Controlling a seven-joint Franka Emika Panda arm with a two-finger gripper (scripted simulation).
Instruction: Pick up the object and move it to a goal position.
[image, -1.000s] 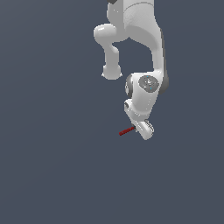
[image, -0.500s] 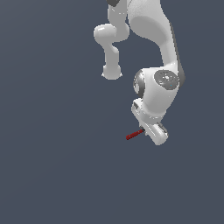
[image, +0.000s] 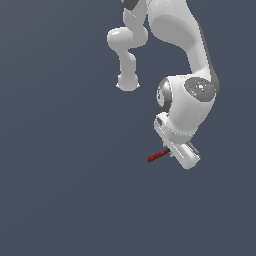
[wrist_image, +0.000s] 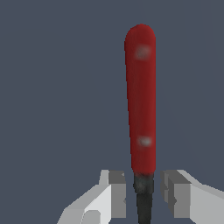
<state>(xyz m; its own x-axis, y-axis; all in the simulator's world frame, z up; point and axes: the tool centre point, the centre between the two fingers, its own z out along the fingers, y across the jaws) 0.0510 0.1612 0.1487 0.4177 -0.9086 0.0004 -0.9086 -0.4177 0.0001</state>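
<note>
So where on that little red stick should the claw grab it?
Probably at the black end of the red stick, where the gripper already sits. A finger stands on either side of that thin neck, so closing across the narrow width suits it. The long red shaft juts out beyond the fingers.

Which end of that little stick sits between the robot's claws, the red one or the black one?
The black end of the rod lies between the gripper's fingers; the long red shaft sticks out beyond them.
</note>
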